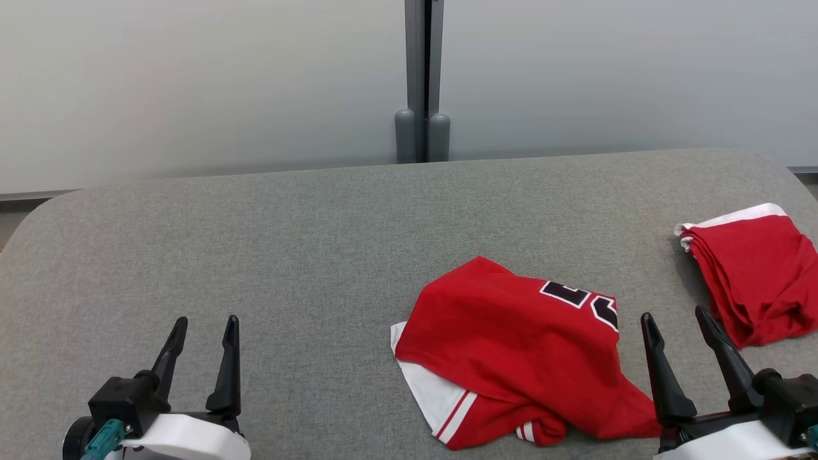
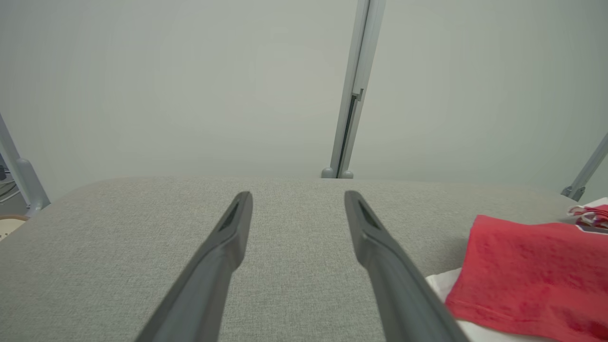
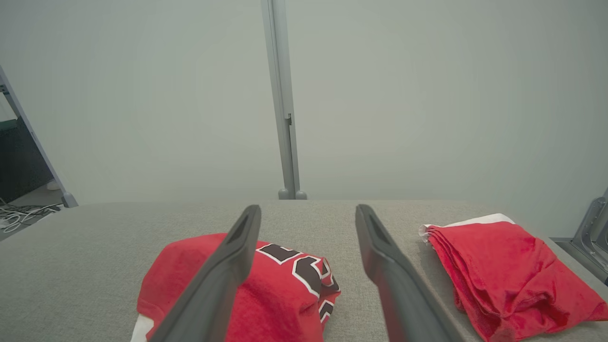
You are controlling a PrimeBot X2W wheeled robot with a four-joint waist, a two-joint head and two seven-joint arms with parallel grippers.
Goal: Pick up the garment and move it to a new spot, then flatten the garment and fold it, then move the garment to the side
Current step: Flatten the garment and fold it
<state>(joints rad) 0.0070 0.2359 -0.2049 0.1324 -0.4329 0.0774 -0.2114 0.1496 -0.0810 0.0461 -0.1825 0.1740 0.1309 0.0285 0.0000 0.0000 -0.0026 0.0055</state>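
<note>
A crumpled red garment [image 1: 511,358] with white trim and dark lettering lies on the grey table [image 1: 287,255], right of centre near the front edge. It also shows in the right wrist view [image 3: 280,289] and at the right of the left wrist view [image 2: 532,275]. My right gripper [image 1: 677,319] stands open just right of the garment, apart from it, nothing between its fingers [image 3: 228,266]. Far to the garment's left, my left gripper [image 1: 204,326] hangs open over bare table, its fingers [image 2: 223,251] empty.
A second red garment [image 1: 754,275], folded with white edges, lies at the table's right edge, seen too in the right wrist view [image 3: 503,266]. A grey post [image 1: 422,83] stands behind the table against a pale wall. Cables lie on the floor at the left [image 3: 23,213].
</note>
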